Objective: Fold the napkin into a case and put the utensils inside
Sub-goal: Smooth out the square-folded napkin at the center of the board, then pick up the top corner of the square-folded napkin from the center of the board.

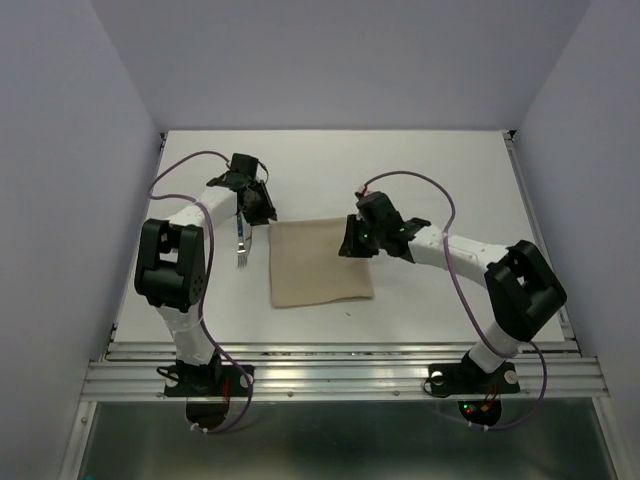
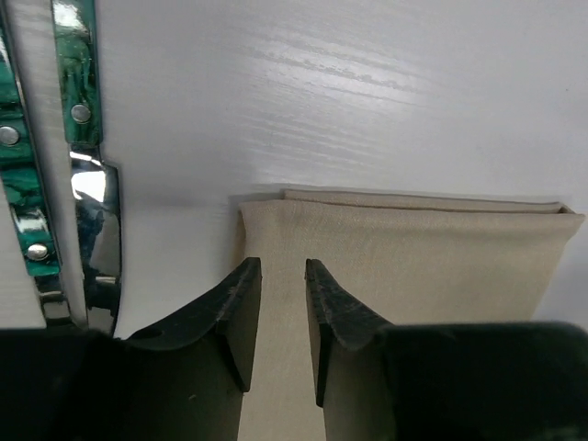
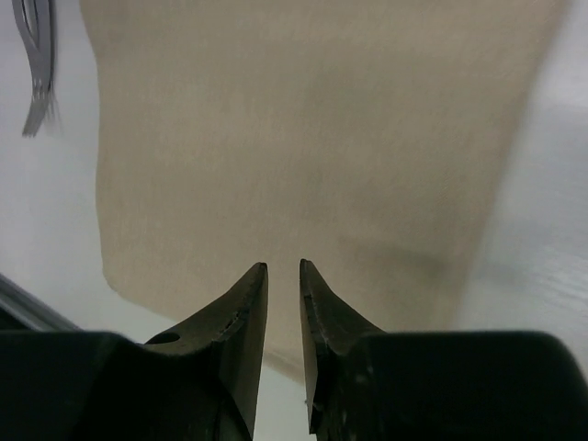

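A folded beige-tan cloth napkin (image 1: 320, 262) lies mid-table, with green-handled silver utensils (image 1: 242, 245) beside its left edge. The left gripper (image 2: 283, 266) hovers over its far left corner and the right gripper over its right part, fingers narrowly parted and empty.

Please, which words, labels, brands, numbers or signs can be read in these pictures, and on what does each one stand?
None: no view shows any readable text. The napkin is plain cloth; the utensils show only rivets on green handles; the table bears no mark.
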Controlling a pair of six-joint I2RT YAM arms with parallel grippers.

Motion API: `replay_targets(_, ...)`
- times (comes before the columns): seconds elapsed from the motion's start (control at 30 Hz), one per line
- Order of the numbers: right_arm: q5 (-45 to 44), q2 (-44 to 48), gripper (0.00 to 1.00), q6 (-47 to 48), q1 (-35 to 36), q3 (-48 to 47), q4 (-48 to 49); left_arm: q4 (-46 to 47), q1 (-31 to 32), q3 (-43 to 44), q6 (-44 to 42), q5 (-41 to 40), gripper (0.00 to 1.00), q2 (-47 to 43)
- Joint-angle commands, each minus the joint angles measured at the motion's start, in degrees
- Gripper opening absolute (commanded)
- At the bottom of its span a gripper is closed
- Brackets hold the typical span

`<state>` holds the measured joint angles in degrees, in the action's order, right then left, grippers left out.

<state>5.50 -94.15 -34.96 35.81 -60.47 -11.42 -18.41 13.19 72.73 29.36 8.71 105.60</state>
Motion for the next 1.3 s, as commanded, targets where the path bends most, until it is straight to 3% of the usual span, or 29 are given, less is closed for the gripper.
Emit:
replay_targets(0.0,-7.4,1.4,0.27,1.7,5.2,0.9,-4.1,-4.5,0.4,2.3,-2.5,-4.1,0.42,-6.5)
replay_targets(0.3,-6.8,1.1,0.26,-1.2,5.8,5.9,-4.4,-6.4,0.4,-0.4,-2.1,-4.8,0.44,-12.3)
replay_targets(0.5,-14.6,3.2,0.27,-2.4,5.8,11.3,-7.1,-6.5,0.4,-1.9,-1.7,-4.3,0.44,-14.5)
replay_targets(0.67,-20.5,2.5,0.27,-1.7,5.2,11.7,-7.7,-6.5,0.4,-1.3,-1.9,-4.6,0.44,-14.4)
replay_targets(0.9,-21.1,3.4,0.27,0.2,3.9,7.1,-8.8,-7.9,0.3,0.9,-2.6,-5.5,0.44,-14.3)
replay_targets(1.1,-20.5,5.9,0.28,3.6,11.2,2.2,-9.2,-9.1,-0.7,2.5,-4.0,-4.6,0.44,-17.1)
replay_targets(1.27,-22.3,0.4,0.32,4.1,22.3,-3.6,-10.1,-10.7,-2.8,2.5,-4.7,-4.1,0.45,-20.3)
